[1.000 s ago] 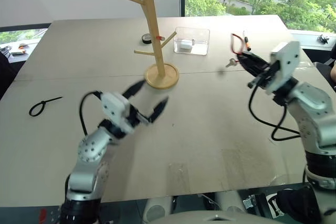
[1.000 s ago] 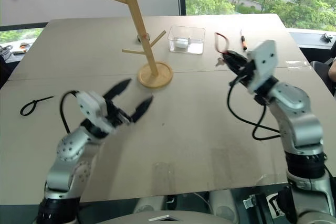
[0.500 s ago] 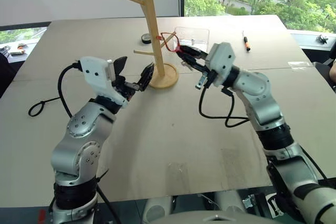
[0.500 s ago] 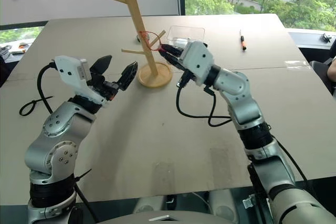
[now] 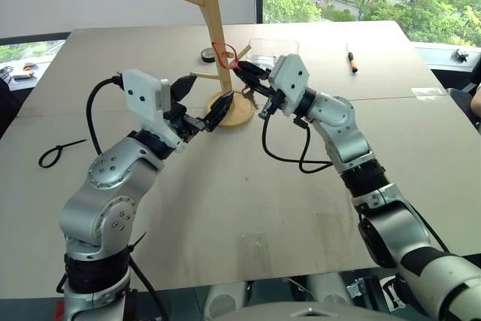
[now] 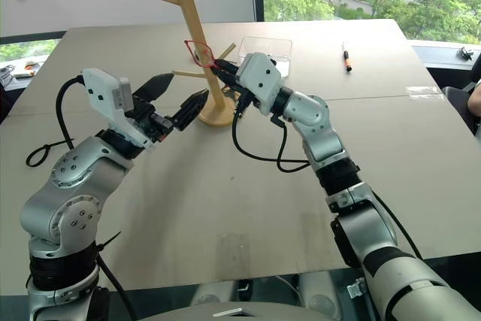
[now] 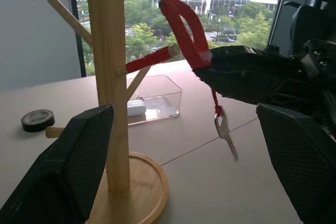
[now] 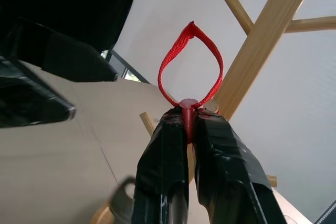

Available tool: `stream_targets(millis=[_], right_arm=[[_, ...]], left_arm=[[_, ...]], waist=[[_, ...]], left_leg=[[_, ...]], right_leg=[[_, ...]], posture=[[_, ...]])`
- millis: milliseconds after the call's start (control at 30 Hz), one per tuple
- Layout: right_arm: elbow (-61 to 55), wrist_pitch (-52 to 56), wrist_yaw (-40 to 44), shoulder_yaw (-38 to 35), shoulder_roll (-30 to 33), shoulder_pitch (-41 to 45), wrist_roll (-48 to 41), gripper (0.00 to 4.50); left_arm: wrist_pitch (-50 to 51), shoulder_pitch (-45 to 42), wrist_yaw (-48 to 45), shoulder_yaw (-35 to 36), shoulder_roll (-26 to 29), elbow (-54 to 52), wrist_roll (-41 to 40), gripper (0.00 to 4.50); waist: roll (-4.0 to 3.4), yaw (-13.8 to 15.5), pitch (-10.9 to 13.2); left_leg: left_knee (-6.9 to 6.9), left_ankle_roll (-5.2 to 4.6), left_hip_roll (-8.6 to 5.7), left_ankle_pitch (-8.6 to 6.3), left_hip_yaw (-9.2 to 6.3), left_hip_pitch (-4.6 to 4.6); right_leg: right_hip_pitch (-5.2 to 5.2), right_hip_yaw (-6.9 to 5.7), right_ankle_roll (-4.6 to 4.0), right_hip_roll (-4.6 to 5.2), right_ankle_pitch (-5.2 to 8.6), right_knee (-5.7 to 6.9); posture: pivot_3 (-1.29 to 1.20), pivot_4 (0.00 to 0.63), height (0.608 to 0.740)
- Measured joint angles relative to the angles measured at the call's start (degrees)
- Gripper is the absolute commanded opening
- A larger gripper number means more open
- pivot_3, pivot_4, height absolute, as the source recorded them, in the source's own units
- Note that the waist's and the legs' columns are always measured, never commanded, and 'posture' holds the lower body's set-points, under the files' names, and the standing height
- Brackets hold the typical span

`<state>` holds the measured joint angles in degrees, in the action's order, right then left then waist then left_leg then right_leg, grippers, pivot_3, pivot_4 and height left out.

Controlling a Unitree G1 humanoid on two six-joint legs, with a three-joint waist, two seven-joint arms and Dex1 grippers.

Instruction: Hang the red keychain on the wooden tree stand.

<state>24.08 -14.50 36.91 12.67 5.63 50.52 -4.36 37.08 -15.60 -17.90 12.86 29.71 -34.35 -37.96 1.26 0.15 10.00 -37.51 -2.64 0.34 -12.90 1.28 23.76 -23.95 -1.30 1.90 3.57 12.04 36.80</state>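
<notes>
Two end effectors meet at the stand (image 5: 219, 43) on the tabletop (image 5: 301, 186). From the head views, the right end effector (image 5: 246, 71) is clamped on the red keychain (image 5: 224, 53), lifting its loop beside the pole near a low peg, apparently to slip it over; the left end effector (image 5: 201, 100), fingers spread and empty, hovers by the base, perhaps to steady it. The left wrist view adds the key (image 7: 226, 135) dangling below the strap, with a clear box (image 7: 149, 98) and tape roll (image 7: 35, 119) behind. The right wrist view reveals the pinch at the loop's root.
</notes>
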Motion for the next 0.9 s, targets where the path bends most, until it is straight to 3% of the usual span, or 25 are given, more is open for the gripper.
stream_targets(millis=[433,867,900], right_arm=[[12.3,-3.4,-1.4,-2.5,-2.2,3.8,0.2,0.06],[12.9,-3.4,-0.7,-2.5,-4.4,3.8,0.4,0.06],[13.0,-3.3,-0.9,-2.5,-4.4,3.8,0.4,0.41]], left_arm=[[0.3,-0.7,-0.5,0.0,0.1,0.0,-0.3,4.50],[1.3,-1.3,-0.3,0.0,0.1,-0.7,-0.5,4.50],[1.4,-1.4,-0.3,0.0,0.1,-0.7,-0.5,4.50]], waist=[[-0.01,-0.9,0.0],[-0.02,-0.9,0.0],[-0.02,-0.9,0.0]], left_leg=[[0.09,-0.01,0.00,0.00,0.01,0.00],[0.12,0.00,0.00,-0.01,0.00,0.00],[0.12,0.00,0.00,0.00,0.00,0.00]], right_leg=[[-0.03,0.03,0.00,0.02,0.00,-0.01],[-0.05,0.03,0.00,0.03,0.00,-0.01],[-0.05,0.02,0.00,0.03,0.00,-0.01]], posture=[[0.00,0.150,0.740],[0.00,0.150,0.740],[0.00,0.150,0.740]])
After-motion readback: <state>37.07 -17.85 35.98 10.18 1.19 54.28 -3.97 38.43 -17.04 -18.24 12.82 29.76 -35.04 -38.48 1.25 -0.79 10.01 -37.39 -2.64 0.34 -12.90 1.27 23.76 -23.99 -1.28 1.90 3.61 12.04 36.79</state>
